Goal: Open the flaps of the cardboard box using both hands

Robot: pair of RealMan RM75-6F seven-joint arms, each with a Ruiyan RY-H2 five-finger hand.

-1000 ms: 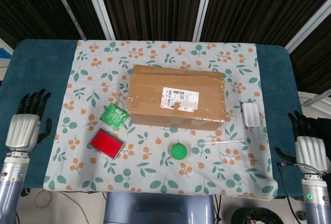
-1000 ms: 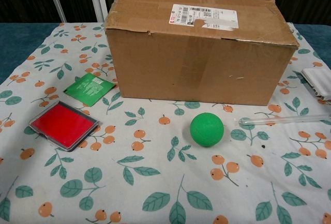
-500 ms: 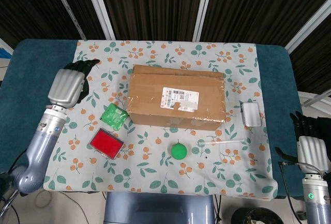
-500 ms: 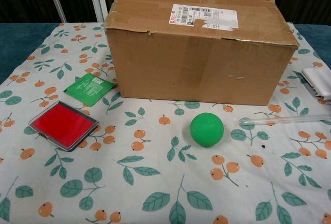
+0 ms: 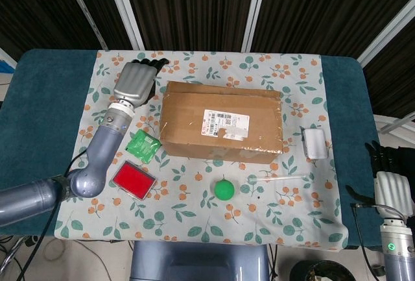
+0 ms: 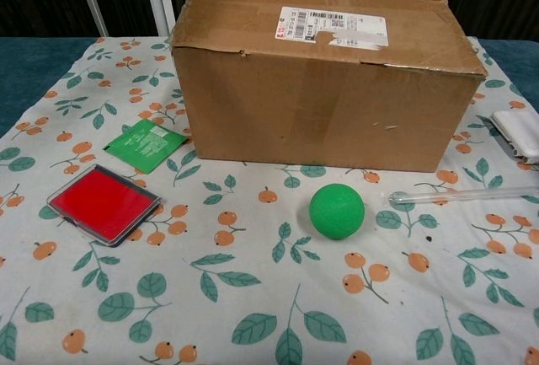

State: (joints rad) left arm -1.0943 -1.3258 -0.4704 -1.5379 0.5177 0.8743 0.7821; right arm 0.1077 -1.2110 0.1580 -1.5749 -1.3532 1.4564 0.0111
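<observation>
The brown cardboard box [image 5: 222, 122] stands mid-table with its top flaps lying flat, and a white shipping label [image 5: 225, 123] is stuck over the seam. The chest view shows its front wall [image 6: 324, 108] and no hand. My left hand [image 5: 136, 81] hovers just left of the box's far-left corner, back of the hand up, dark fingers [image 5: 155, 64] pointing away, holding nothing and apart from the box. Off the table's right edge, my right hand [image 5: 391, 189] stays low with fingers extended and nothing in it.
Left of the box lie a green packet [image 5: 144, 145] and a red flat case [image 5: 134, 180]. A green ball [image 5: 224, 189] and a clear tube [image 5: 279, 178] sit in front of it. At its right is a white block [image 5: 316, 143].
My left arm has swung from the table's left edge up and rightward to the box's far-left corner. The right hand has barely moved. The box is unchanged.
</observation>
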